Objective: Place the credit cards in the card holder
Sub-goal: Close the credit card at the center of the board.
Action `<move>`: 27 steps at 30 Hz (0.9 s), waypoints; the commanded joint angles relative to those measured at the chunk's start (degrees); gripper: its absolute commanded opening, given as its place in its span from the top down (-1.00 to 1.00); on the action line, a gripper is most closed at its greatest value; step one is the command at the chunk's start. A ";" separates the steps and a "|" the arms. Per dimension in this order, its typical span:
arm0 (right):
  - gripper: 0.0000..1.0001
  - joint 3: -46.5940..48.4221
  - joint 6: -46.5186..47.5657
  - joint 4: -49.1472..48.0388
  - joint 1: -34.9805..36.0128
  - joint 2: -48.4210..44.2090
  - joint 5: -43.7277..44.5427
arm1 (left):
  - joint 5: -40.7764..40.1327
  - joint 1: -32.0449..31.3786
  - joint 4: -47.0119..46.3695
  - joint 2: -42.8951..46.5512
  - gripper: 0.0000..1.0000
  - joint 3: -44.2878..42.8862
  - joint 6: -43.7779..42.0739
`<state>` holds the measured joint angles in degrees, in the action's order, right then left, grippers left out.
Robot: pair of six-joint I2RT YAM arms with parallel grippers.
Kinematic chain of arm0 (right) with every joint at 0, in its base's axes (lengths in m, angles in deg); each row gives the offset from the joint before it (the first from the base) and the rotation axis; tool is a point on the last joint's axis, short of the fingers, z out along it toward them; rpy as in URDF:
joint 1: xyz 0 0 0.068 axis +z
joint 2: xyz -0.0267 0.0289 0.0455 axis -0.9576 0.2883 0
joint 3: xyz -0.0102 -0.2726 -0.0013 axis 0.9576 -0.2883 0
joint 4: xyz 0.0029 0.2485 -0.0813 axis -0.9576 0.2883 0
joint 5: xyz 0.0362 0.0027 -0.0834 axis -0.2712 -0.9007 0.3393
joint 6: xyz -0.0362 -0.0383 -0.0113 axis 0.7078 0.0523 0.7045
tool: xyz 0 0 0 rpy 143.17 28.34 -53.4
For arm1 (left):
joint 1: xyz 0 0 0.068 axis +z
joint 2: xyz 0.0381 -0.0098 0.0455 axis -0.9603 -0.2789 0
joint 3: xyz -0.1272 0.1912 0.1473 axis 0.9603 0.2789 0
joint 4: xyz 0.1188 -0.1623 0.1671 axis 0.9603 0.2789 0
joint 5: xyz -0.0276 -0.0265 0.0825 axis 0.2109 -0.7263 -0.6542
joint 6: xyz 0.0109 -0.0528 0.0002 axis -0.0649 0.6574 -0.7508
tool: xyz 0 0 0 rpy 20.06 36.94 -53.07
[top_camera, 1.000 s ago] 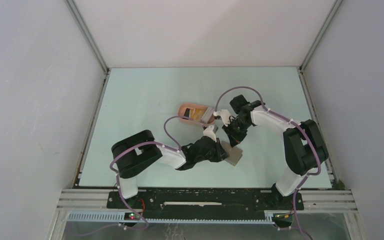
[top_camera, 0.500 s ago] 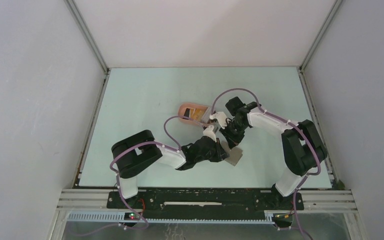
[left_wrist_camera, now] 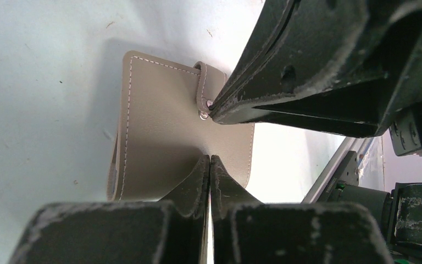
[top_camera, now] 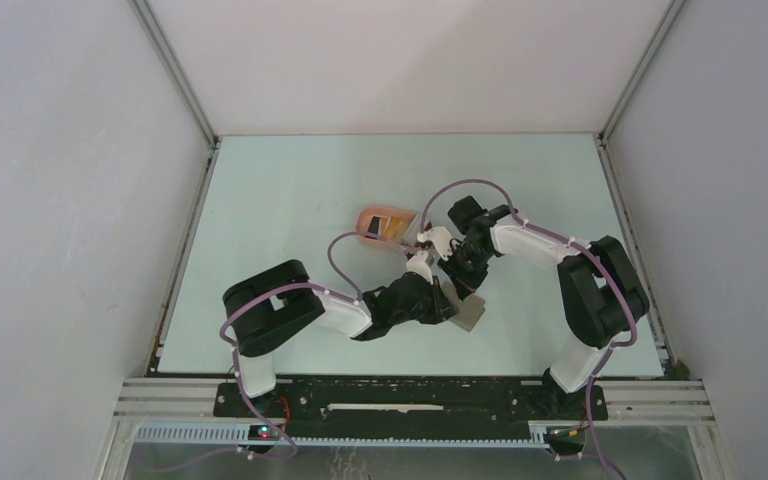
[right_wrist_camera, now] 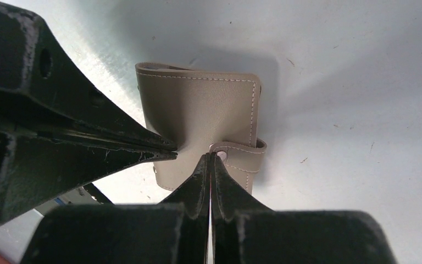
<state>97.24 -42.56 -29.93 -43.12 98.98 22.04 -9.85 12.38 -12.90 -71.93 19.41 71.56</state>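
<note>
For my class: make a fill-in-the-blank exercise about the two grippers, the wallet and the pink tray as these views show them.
1. The left gripper and the right gripper both have their jaws ____.
2. Their tips meet on the grey wallet, whose stitching is ____.
3. In the top view, the pink tray holds a card coloured ____.

Missing words: shut; white; yellow-orange.

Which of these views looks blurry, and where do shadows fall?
Left wrist: the left claw soft up close, stitching on the wallet sharp, shadow on the table beside it. Right wrist: right claw likewise soft, shadow above the wallet. Top external: even light, no glare.
</note>
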 commanded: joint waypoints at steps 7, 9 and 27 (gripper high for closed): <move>1.00 -0.06 0.23 0.27 1.70 2.09 1.58 | -2.81 0.70 2.24 -0.66 0.94 0.24 -1.30; 1.00 -0.07 0.30 0.49 2.19 2.70 1.77 | -2.81 0.70 2.24 -0.67 0.94 0.23 -1.30; 1.00 -0.07 -1.51 1.45 1.59 8.14 5.79 | -2.90 0.70 1.35 0.03 0.95 1.09 -1.32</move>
<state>99.60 -44.14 -28.05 -41.98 102.19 23.50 -9.83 12.44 -12.88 -71.93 19.50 72.02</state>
